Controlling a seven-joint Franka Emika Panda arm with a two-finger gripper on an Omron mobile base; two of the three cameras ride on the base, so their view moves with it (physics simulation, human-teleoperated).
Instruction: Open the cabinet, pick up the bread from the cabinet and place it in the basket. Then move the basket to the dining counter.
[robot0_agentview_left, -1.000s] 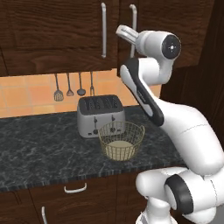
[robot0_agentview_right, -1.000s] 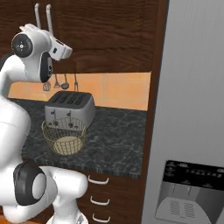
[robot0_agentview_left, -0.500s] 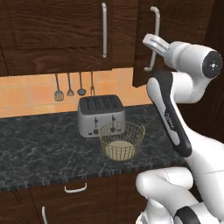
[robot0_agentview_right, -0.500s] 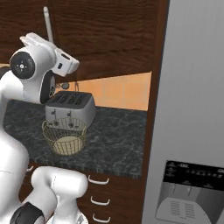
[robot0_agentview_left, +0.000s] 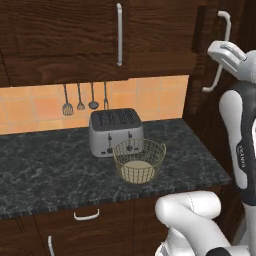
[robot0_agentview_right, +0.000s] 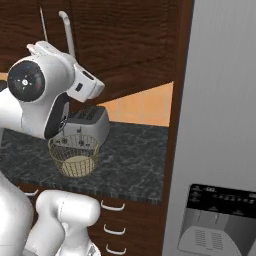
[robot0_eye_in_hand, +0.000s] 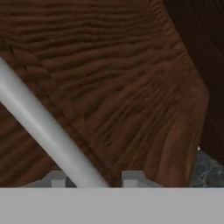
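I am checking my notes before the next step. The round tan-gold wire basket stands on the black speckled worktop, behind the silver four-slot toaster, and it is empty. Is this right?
Not quite. In the left base view the round tan-gold wire basket stands in front of the silver four-slot toaster, nearer the edge of the black speckled worktop, not behind it. It is indeed empty.

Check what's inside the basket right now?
Basket shows just its pale base through the wire; no bread in it. The spot behind it, against the toaster, is partly hidden by the mesh.
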